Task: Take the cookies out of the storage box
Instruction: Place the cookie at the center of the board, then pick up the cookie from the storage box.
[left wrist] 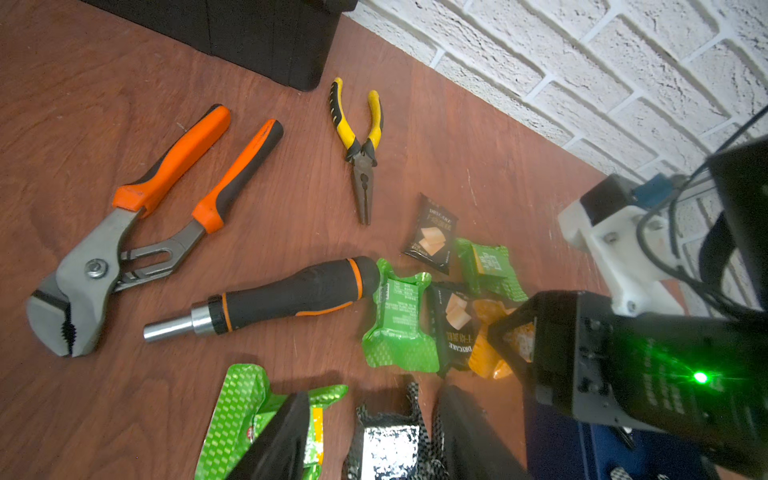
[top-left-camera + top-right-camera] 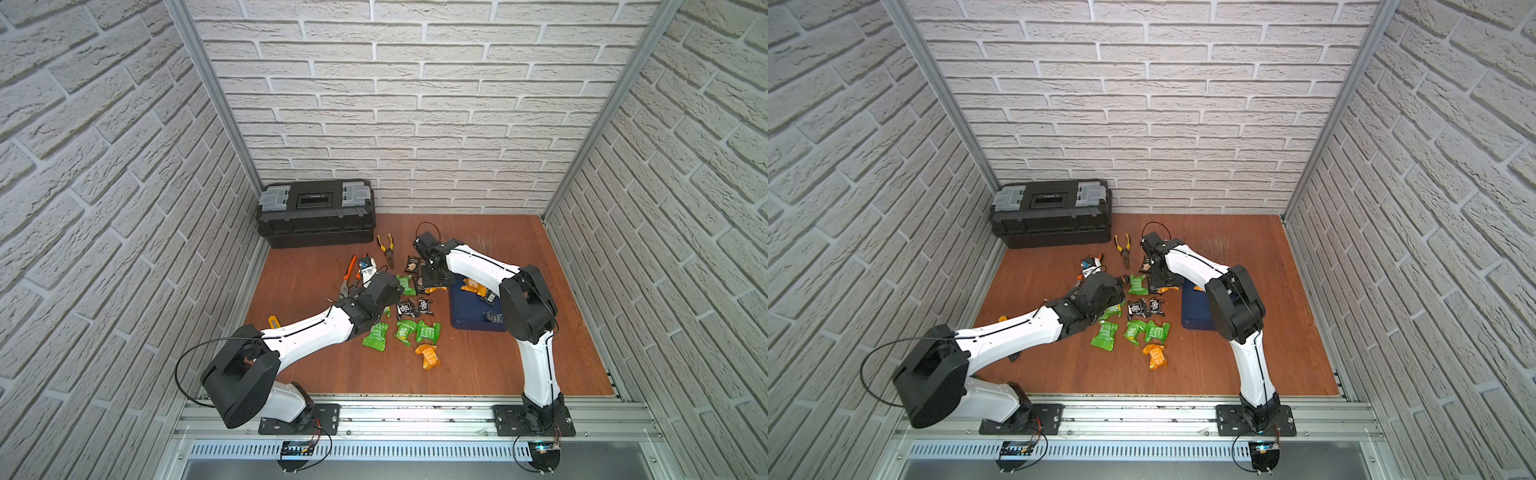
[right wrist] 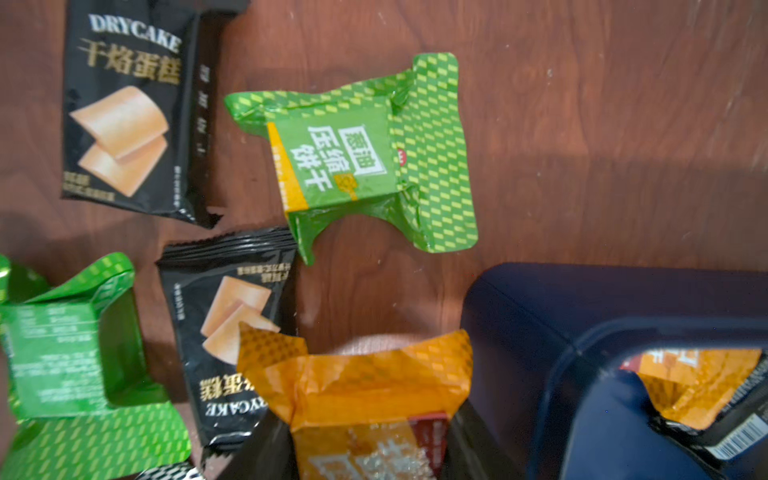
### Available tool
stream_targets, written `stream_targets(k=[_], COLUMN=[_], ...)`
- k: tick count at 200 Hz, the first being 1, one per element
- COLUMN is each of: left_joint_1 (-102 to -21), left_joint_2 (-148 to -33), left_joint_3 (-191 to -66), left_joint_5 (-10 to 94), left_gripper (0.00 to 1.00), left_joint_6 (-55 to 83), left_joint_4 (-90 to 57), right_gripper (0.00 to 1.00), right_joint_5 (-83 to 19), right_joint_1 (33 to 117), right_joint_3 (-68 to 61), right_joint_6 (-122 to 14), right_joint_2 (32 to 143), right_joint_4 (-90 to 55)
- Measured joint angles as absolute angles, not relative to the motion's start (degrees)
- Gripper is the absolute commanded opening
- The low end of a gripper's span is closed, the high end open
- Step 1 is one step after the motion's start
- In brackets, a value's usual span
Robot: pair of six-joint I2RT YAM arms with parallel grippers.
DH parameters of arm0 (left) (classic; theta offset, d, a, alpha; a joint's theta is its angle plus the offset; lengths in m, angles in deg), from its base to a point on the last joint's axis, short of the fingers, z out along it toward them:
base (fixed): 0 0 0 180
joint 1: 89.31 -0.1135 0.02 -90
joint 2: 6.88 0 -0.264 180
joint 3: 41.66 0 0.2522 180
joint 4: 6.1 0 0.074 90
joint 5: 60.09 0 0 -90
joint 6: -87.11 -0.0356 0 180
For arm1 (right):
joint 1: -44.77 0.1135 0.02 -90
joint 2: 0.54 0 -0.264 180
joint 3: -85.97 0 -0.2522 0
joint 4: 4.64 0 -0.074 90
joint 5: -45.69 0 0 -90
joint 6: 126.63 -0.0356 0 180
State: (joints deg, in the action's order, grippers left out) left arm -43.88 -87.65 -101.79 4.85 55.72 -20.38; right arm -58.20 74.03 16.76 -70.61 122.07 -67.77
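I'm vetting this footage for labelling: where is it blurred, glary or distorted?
Right wrist view: soft blur throughout, worst on the orange packet at the jaws, though the green packet print still reads; left wrist view: a green indicator light flares; both top views: the wide-angle lens bows the brick walls, lighting even.

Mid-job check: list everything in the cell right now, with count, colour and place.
toolbox: one, black with grey latches, back left corner.
orange-handled pliers: one, in front of toolbox.
yellow-handled pliers: one, beside those, by toolbox corner.
screwdriver handle: one, black and orange, next to a green packet.
small yellow item: one, partly hidden, far left.
storage box: one, navy, right of centre.
loose cookies: about a dozen, green, black, orange, between pliers and box.
cookies in box: at least three, orange and black.
left gripper: open, jaws either side of a black packet.
right gripper: shut on an orange packet, beside box.
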Motion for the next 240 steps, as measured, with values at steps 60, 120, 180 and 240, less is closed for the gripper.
stream_targets(k=[60,120,180,240], left_joint_1=[-43.9,-43.9,-43.7,-40.7], left_joint_2=[-87.7,-91.1,-98.5,-110.5], left_joint_3=[-101.8,-102.4,-109.4,-123.4], left_joint_5=[5.7,10.5,20.6,31.6], left_gripper=[0.55,0.55,0.57,0.55], left_joint_6=[55.7,54.8,50.2,42.9], left_joint_4=[-20.4,-19.5,-17.9,-18.4], right_gripper=[0.59,0.76,0.68,0.67], right_joint_5=[-57.1,-57.1,-55.8,-52.9], right_joint_1=[73.8,74.1,72.4,59.2], right_joint_3=[18.6,18.6,9.1,-13.7], right_joint_6=[-70.3,-68.1,-68.1,-73.3], right_joint_2=[123.9,119.8,101.5,88.5], right_joint_4=[-67.9,-68.5,-64.9,-59.4])
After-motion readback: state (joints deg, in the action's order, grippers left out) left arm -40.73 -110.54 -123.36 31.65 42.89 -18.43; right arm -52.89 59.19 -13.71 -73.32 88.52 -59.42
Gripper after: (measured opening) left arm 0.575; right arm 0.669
